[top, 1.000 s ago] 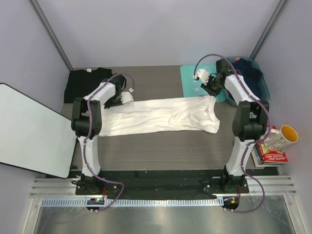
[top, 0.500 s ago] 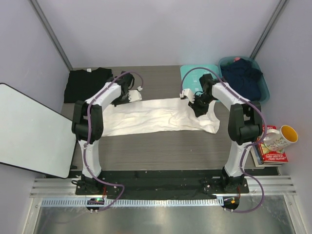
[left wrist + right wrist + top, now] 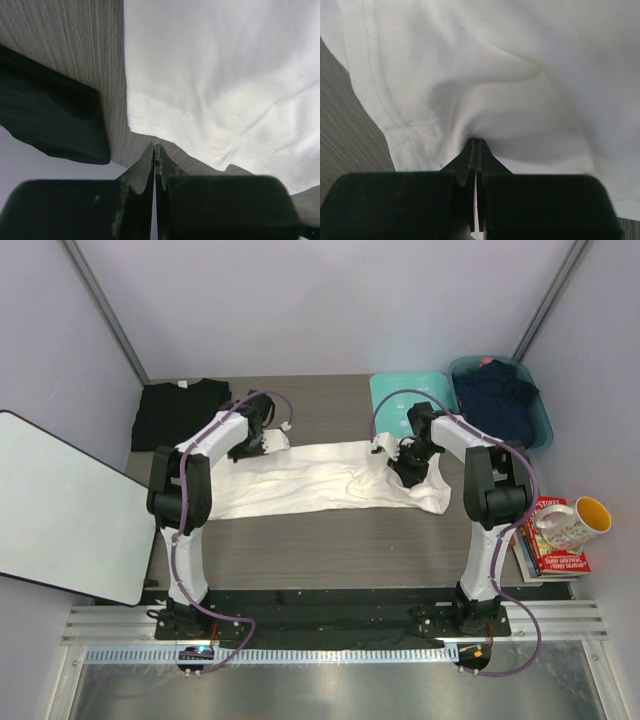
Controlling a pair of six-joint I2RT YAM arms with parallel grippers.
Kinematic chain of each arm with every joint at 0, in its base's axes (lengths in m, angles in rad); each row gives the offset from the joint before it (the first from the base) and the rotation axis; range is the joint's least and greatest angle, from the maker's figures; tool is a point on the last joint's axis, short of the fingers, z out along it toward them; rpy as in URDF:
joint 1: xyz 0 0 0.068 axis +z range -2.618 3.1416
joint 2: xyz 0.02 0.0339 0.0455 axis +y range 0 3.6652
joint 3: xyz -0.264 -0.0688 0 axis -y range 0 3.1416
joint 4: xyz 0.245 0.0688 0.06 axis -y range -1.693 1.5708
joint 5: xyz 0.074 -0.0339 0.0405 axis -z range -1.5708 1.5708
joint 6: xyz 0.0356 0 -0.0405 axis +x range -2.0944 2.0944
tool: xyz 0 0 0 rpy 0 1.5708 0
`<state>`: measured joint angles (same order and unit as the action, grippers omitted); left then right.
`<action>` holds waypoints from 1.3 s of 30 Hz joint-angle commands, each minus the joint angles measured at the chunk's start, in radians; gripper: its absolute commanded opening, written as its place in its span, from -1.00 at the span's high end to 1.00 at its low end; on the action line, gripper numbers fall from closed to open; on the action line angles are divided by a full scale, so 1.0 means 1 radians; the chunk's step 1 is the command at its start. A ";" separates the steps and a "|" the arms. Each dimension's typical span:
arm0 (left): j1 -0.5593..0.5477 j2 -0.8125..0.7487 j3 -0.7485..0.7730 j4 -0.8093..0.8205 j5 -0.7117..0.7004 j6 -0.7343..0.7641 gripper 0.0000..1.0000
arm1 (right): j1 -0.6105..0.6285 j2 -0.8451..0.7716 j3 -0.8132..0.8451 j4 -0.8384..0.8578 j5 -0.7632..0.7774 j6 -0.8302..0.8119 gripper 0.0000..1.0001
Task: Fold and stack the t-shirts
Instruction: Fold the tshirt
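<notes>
The white t-shirt [image 3: 320,478] lies spread lengthwise across the table, wrinkled near its right end. The black t-shirt [image 3: 180,408] lies folded at the back left. My left gripper [image 3: 270,441] sits at the white shirt's back left corner. In the left wrist view it [image 3: 156,148] is shut over bare table just off the hem of the white shirt [image 3: 215,75], with the black shirt [image 3: 50,120] to its left. My right gripper [image 3: 394,454] rests on the shirt's right part. The right wrist view shows it [image 3: 477,141] shut, with white fabric [image 3: 495,60] puckered into its tips.
A teal board [image 3: 402,398] lies at the back right beside a teal bin [image 3: 541,420] holding dark clothes. A white panel [image 3: 60,505] juts in from the left. Books [image 3: 555,558] and a yellow-lined mug [image 3: 575,523] sit at the right edge.
Both grippers have shut. The right gripper moved left from the teal board onto the white shirt's right part. The left gripper shifted right along the shirt's back edge.
</notes>
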<state>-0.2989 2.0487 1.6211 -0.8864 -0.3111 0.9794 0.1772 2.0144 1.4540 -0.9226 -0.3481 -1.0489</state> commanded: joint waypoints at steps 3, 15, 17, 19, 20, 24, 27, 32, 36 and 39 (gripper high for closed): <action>0.010 -0.028 -0.024 0.021 -0.002 0.028 1.00 | 0.002 -0.005 -0.067 0.048 0.096 -0.025 0.98; 0.020 -0.050 -0.059 0.043 0.013 0.050 1.00 | 0.001 -0.123 -0.242 0.074 0.259 -0.088 0.98; 0.020 -0.051 -0.063 0.049 0.014 0.053 0.99 | 0.001 -0.134 -0.250 0.076 0.276 -0.085 0.98; 0.020 -0.050 -0.060 0.052 0.012 0.050 1.00 | -0.001 -0.146 -0.222 0.080 0.249 -0.051 0.98; 0.020 -0.050 -0.058 0.049 0.013 0.045 0.99 | -0.001 -0.164 -0.166 0.079 0.230 -0.002 0.98; 0.026 -0.070 -0.056 0.052 0.024 0.042 1.00 | -0.005 -0.178 0.009 0.042 0.118 0.100 0.98; 0.030 -0.081 -0.049 0.043 0.033 0.039 0.99 | -0.004 -0.143 0.103 0.041 0.086 0.168 0.98; 0.030 -0.079 -0.043 0.035 0.021 0.033 1.00 | -0.004 -0.054 0.124 0.074 0.118 0.176 0.98; 0.040 -0.099 -0.041 0.033 0.014 0.031 1.00 | -0.004 0.026 0.155 0.093 0.139 0.167 0.98; 0.053 -0.111 -0.035 0.032 0.009 0.033 0.99 | -0.004 0.070 0.184 0.108 0.168 0.162 0.98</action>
<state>-0.2676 2.0033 1.5639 -0.8562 -0.2955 1.0100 0.1738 2.0529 1.5845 -0.8303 -0.2153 -0.9009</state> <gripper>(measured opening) 0.003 0.019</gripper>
